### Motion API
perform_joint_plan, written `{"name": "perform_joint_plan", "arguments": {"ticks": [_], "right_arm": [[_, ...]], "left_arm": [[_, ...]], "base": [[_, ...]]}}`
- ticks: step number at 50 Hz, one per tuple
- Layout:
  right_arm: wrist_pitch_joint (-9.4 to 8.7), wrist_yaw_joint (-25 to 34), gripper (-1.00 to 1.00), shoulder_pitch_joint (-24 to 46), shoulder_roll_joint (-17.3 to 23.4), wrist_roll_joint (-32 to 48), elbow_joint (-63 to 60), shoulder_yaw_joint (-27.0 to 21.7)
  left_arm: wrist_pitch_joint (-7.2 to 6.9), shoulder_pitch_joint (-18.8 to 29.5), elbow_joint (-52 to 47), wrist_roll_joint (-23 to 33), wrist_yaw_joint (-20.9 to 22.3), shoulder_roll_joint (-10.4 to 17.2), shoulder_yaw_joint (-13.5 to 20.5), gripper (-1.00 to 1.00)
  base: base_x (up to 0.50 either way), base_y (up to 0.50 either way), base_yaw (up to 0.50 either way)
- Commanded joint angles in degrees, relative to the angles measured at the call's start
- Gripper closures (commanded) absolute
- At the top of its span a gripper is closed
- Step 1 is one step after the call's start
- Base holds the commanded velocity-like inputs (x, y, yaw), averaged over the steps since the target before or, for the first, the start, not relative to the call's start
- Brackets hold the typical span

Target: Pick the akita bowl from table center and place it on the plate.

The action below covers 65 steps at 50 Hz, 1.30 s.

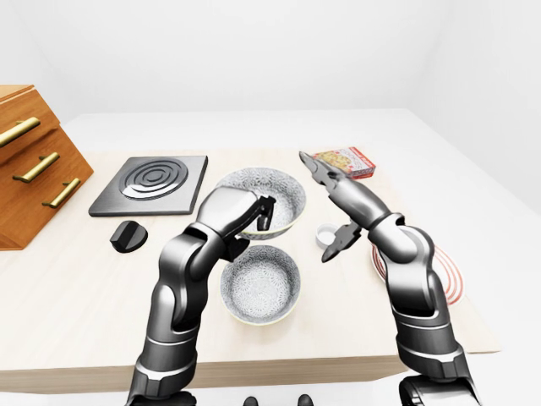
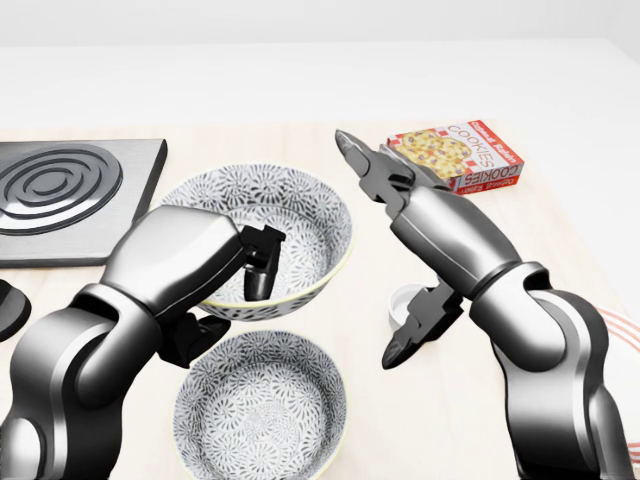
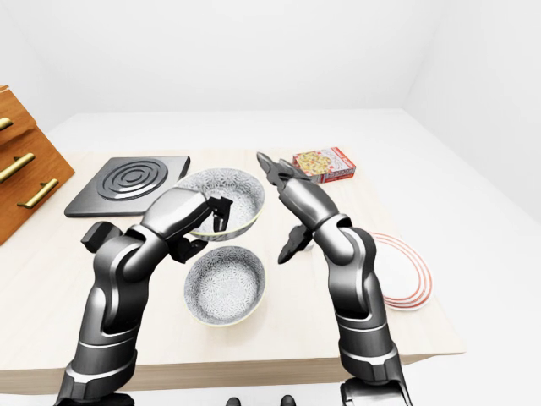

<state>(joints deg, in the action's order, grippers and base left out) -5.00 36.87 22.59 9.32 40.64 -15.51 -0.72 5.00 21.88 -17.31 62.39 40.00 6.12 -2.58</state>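
Pinching the round patterned akita bowl (image 2: 300,215) is the glossy left hand (image 2: 195,260); right hand (image 2: 432,232) spread

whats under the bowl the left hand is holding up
The left hand covers part of the held bowl's underside, fingers hooked over its rim. Lower in the head view a second patterned bowl sits on the table. The tabletop right beneath is hidden.
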Motion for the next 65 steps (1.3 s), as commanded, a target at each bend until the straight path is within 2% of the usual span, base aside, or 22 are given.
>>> {"name": "perform_joint_plan", "arguments": {"ticks": [1, 8, 23, 24, 25, 26, 28, 58, 62, 64, 65], "right_arm": [[0.0, 2.78, -1.0, 3.6, -1.23, 7.77, 4.58, 1.12], [0.0, 1.61, -1.0, 5.86, -2.13, 9.31, 8.21, 1.7], [0.0, 1.11, -1.0, 5.92, -3.58, 10.24, 10.52, 2.78], [0.0, 1.15, -0.93, 5.85, -3.59, 10.22, 10.45, 2.71], [0.0, 1.06, -0.09, 5.85, -3.55, 10.21, 10.52, 2.63], [0.0, 1.03, 0.05, 5.85, -3.53, 10.18, 10.55, 2.58], [0.0, 0.95, 0.98, 5.93, -3.52, 10.09, 10.56, 2.48], [0.0, 1.54, 1.0, 3.76, -2.8, 9.83, 7.8, 1.9], [0.0, 1.34, 1.0, 3.75, -2.84, 9.81, 8.07, 1.92], [0.0, 1.27, 1.0, 3.79, -2.87, 9.81, 8.21, 1.94], [0.0, 1.17, 1.0, 3.85, -2.87, 9.8, 8.4, 1.94]], "left_arm": [[0.0, 1.34, -2.72, 0.73, 0.0, -2.04, -1.35, 1.0], [0.0, 1.3, -3.85, 0.74, 0.0, -2.74, -1.81, 1.0], [0.0, 0.9, -3.38, 0.49, 0.0, -3.27, -2.38, 1.0], [0.0, 0.83, -3.45, 0.42, 0.0, -3.32, -2.4, 1.0], [0.0, 0.77, -3.39, 0.41, 0.0, -3.29, -2.4, 1.0], [0.0, 0.73, -3.28, 0.42, 0.0, -3.27, -2.4, 1.0], [0.0, 0.72, -3.27, 0.52, 0.0, -3.29, -2.5, 1.0], [0.0, 0.1, -3.29, 1.31, 0.0, -3.35, -2.46, 1.0], [0.0, -0.21, -2.8, 1.58, 0.0, -3.11, -2.43, 0.83], [0.0, -0.28, -2.75, 1.65, 0.0, -3.06, -2.42, 0.42], [0.0, -0.2, -2.68, 1.69, 0.0, -3.03, -2.37, 0.33]], "base": [[0.0, 0.0, 0.0], [0.0, 0.0, 0.0], [0.0, 0.0, 0.0], [0.0, 0.0, 0.0], [0.0, 0.0, 0.0], [0.0, 0.0, 0.0], [0.0, 0.0, 0.0], [0.0, 0.0, 0.0], [0.0, 0.0, 0.0], [0.0, 0.0, 0.0], [0.0, 0.0, 0.0]]}}
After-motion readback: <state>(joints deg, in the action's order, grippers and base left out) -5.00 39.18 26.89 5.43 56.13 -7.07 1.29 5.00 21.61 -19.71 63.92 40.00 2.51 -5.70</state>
